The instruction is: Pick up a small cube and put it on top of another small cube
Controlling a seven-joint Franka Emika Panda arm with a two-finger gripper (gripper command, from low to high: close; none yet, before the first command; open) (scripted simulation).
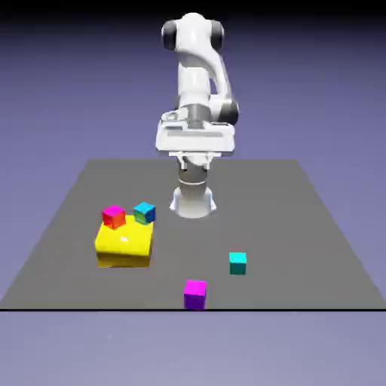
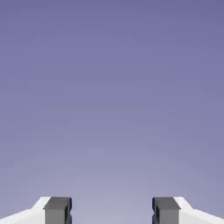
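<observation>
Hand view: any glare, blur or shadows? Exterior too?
Hand view: sharp, only a smooth violet gradient, tool open with nothing between. Exterior view: crisp, flat lighting, a small bright glare spot on the yellow block; faint shading under the yellow block; backdrop darkens toward the top.

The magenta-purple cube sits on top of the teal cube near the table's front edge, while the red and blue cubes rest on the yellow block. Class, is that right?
Not quite. The magenta-purple cube is not on the teal cube; both lie apart on the table. The exterior view shows this. The red cube and blue cube do rest on the yellow block.
</observation>
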